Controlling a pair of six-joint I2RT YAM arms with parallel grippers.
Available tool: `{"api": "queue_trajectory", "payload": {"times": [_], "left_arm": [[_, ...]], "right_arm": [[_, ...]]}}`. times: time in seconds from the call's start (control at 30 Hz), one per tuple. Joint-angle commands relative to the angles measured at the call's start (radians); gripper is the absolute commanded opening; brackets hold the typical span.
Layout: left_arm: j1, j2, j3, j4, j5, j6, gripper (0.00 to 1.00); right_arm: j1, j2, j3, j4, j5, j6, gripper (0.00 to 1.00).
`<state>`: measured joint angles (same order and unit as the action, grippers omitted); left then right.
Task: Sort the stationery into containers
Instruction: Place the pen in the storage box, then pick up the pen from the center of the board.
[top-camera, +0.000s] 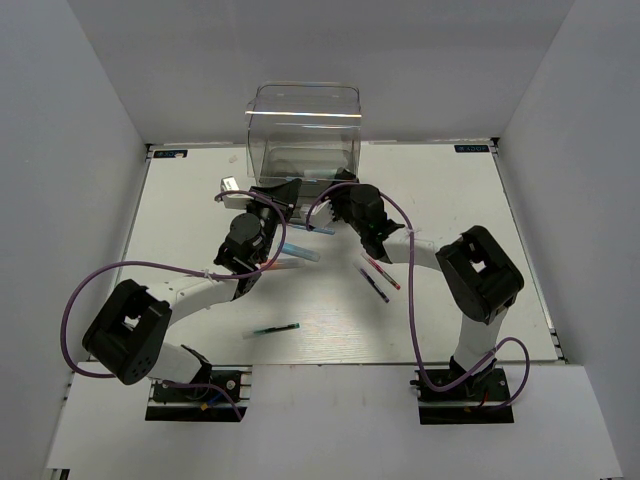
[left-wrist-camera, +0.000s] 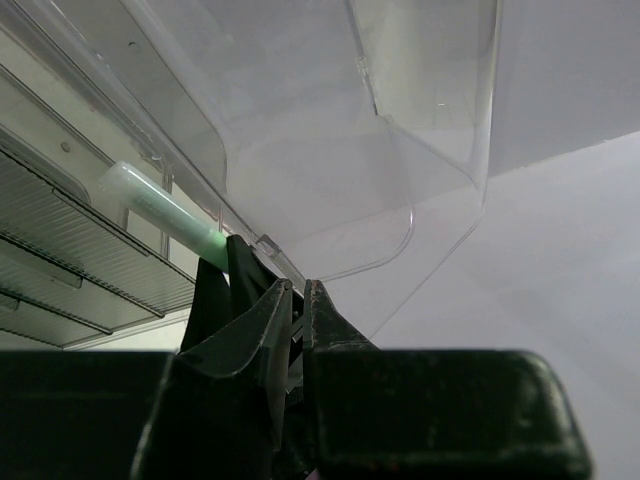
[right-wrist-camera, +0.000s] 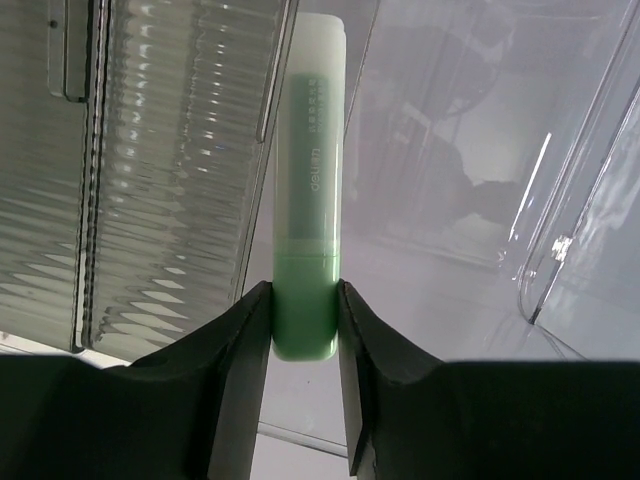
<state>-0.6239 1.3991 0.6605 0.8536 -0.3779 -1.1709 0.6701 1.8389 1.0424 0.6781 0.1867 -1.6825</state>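
Note:
The containers are drawers of a clear smoky unit (top-camera: 305, 130) at the back of the table. My right gripper (right-wrist-camera: 305, 320) is shut on a mint-green marker (right-wrist-camera: 308, 200), upright between its fingers in front of the unit's ribbed drawers (right-wrist-camera: 150, 170). My left gripper (left-wrist-camera: 297, 295) is shut on the thin edge of a raised clear lid (left-wrist-camera: 330, 180). The marker (left-wrist-camera: 160, 210) shows just left of it. Both grippers (top-camera: 285, 192) (top-camera: 345, 195) meet at the unit's front. On the table lie a light blue marker (top-camera: 300, 252), a blue pen (top-camera: 322, 228), a red pen (top-camera: 382, 272), a dark purple pen (top-camera: 374, 286) and a dark green pen (top-camera: 275, 329).
White walls close in the table on the left, right and back. A small silver object (top-camera: 228, 186) lies left of the unit. Purple cables (top-camera: 100, 280) loop from both arms over the table.

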Motion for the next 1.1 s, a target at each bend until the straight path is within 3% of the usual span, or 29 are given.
{"api": "queue_trajectory", "payload": {"times": [0.0, 0.23, 0.57, 0.93, 1.07], "left_arm": [[-0.003, -0.025, 0.004, 0.042, -0.006, 0.001, 0.00], [-0.003, -0.015, 0.004, 0.042, -0.006, 0.001, 0.00], [-0.003, -0.015, 0.004, 0.042, -0.006, 0.001, 0.00], [-0.003, -0.015, 0.004, 0.042, -0.006, 0.001, 0.00], [-0.003, -0.015, 0.004, 0.042, -0.006, 0.001, 0.00]], "right_arm": [[-0.003, -0.015, 0.030, -0.026, 0.014, 0.006, 0.37], [-0.001, -0.030, 0.010, 0.020, -0.013, 0.012, 0.47], [-0.003, -0.098, -0.036, 0.041, -0.090, 0.104, 0.47], [-0.003, -0.303, -0.273, 0.100, -0.387, 0.245, 0.26], [-0.004, -0.368, -0.331, 0.049, -0.473, 0.286, 0.20]]}}
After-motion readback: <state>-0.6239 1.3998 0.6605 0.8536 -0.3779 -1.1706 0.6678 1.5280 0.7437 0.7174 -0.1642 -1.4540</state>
